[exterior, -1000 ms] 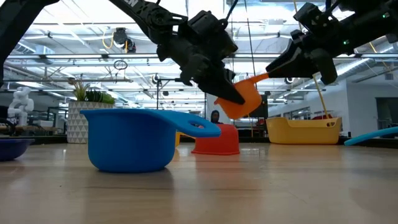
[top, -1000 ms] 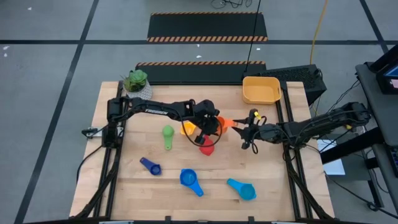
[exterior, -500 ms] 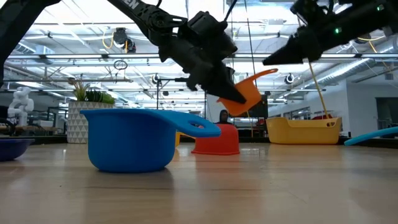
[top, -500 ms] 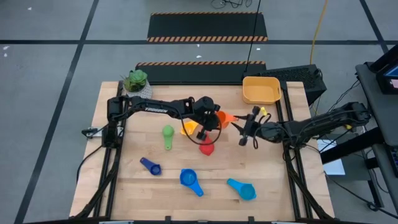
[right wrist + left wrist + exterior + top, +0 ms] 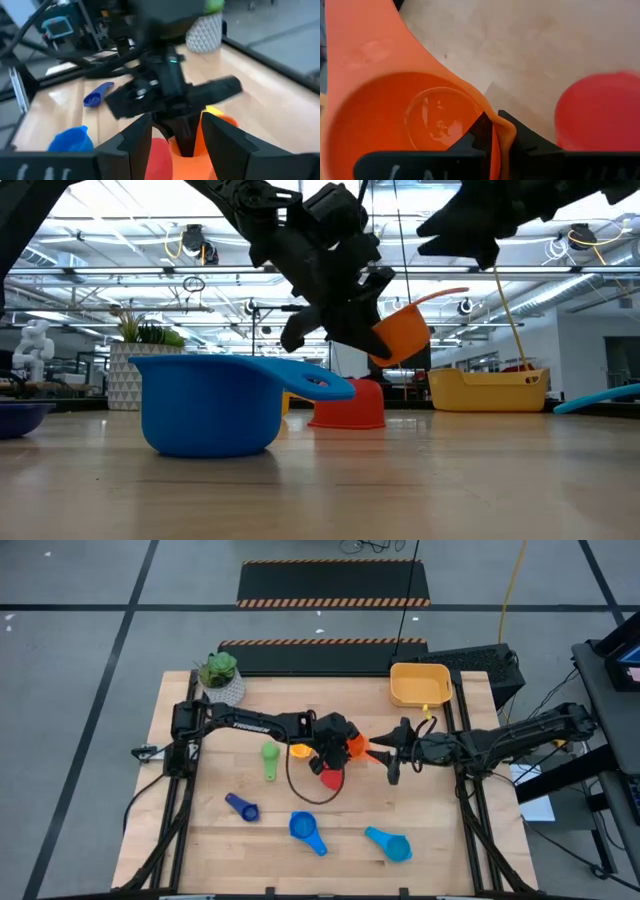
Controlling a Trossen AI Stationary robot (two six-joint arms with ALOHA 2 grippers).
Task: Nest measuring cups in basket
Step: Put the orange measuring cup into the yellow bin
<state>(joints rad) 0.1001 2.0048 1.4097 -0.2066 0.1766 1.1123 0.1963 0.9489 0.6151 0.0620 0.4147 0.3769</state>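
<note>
Left wrist view: left gripper (image 5: 495, 137) pinches the orange cup's (image 5: 395, 115) rim.

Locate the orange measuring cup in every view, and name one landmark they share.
High view: orange measuring cup at table centre, in the left gripper.
Low view: raised, upper middle.
Left wrist view: fills the left side.
Right wrist view: bottom centre.
Shared landmark: the red measuring cup beside it.

seven measuring cups (image 5: 308, 831), one basket (image 5: 419, 686)
</note>
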